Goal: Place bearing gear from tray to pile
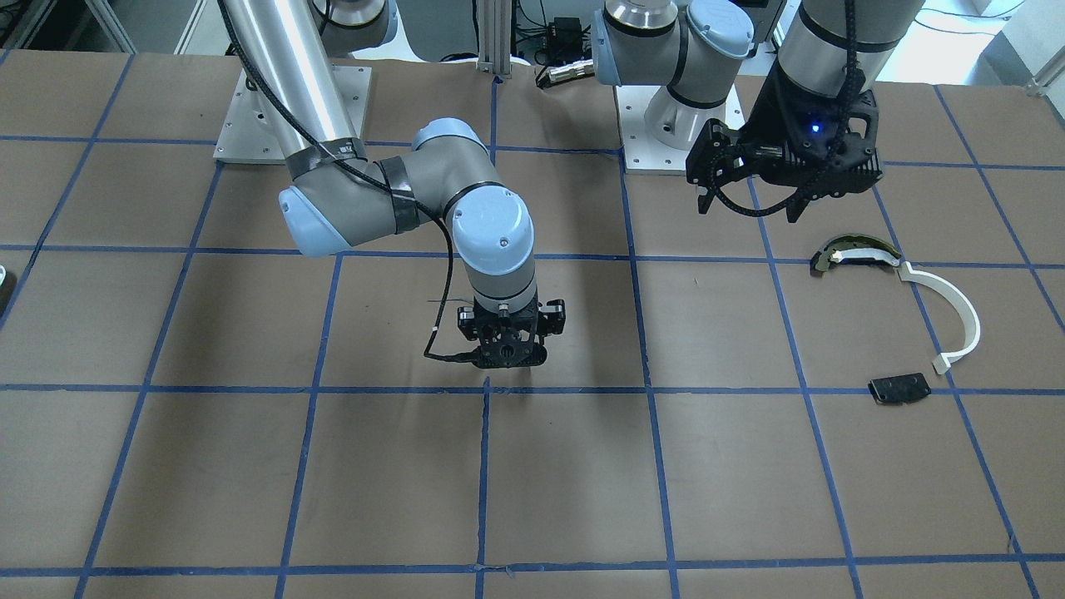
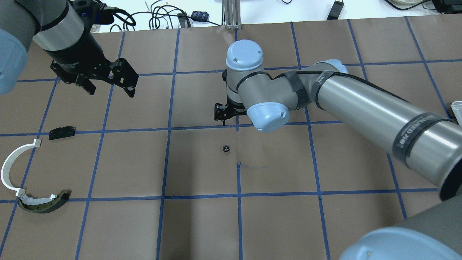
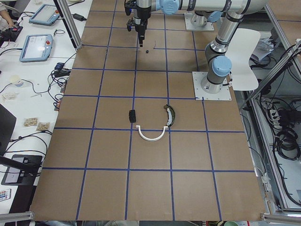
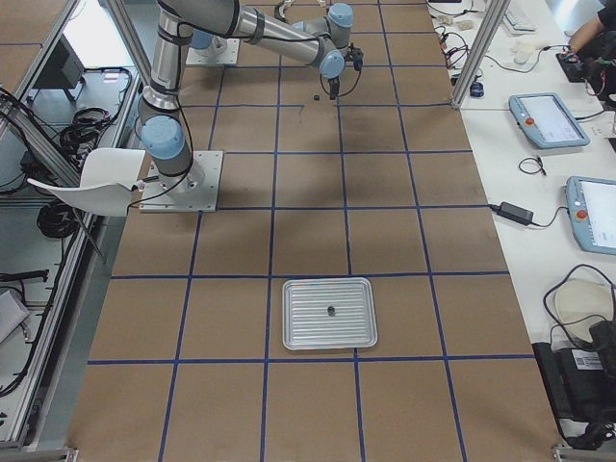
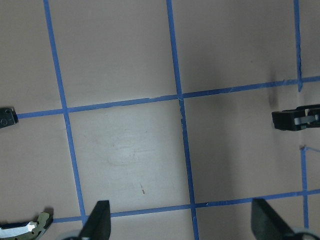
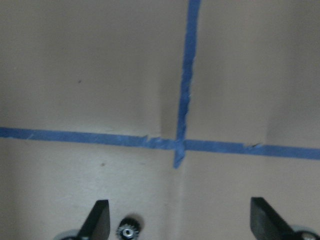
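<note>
Right hand wide open, empty, above table; bearing gear just beside one fingertip.

Honestly, nothing here reads cleanly. There's pale lettering on the black band around the right arm, lower right of the overhead view. There's also tiny print on the left arm's dark wrist housing, upper left. Both are too blurry.
</note>
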Robot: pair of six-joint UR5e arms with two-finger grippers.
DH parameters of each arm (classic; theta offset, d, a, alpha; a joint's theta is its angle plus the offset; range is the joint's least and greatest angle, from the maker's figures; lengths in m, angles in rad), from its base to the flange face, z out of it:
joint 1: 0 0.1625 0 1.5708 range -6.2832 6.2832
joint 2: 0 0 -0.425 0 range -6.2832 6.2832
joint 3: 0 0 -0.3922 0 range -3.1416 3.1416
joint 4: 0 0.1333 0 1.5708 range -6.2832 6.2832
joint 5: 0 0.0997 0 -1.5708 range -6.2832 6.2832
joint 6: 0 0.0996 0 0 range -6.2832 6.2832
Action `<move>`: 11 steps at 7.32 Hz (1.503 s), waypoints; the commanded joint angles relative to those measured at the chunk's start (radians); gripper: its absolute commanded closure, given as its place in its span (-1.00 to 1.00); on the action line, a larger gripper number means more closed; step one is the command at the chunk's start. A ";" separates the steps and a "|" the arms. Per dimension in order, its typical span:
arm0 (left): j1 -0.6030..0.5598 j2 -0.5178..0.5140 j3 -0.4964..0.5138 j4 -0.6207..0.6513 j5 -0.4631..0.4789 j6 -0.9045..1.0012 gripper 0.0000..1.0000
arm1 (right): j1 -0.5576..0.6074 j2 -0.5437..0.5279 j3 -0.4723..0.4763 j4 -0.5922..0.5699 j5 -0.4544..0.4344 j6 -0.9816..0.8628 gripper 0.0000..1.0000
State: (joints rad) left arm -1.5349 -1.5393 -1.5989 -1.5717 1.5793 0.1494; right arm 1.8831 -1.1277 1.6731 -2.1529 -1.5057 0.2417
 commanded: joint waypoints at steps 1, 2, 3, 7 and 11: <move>-0.058 -0.033 -0.035 0.009 -0.004 -0.142 -1.00 | -0.264 -0.098 0.008 0.097 -0.022 -0.277 -1.00; -0.153 -0.076 -0.065 0.097 -0.004 -0.222 -1.00 | -0.359 -0.127 0.002 0.134 -0.031 -0.373 -1.00; -0.248 -0.143 -0.117 0.257 -0.016 -0.337 -1.00 | -0.504 -0.133 0.005 0.145 -0.034 -0.489 -1.00; -0.421 -0.376 -0.211 0.524 -0.018 -0.551 -1.00 | -0.991 -0.129 0.002 0.128 -0.062 -0.734 -1.00; -0.419 -0.459 -0.213 0.587 -0.008 -0.544 -1.00 | -1.173 0.062 -0.105 0.038 -0.065 -0.905 -1.00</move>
State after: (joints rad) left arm -1.9540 -1.9800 -1.8102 -0.9946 1.5686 -0.3984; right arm 0.7392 -1.1481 1.6198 -2.0609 -1.5648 -0.6029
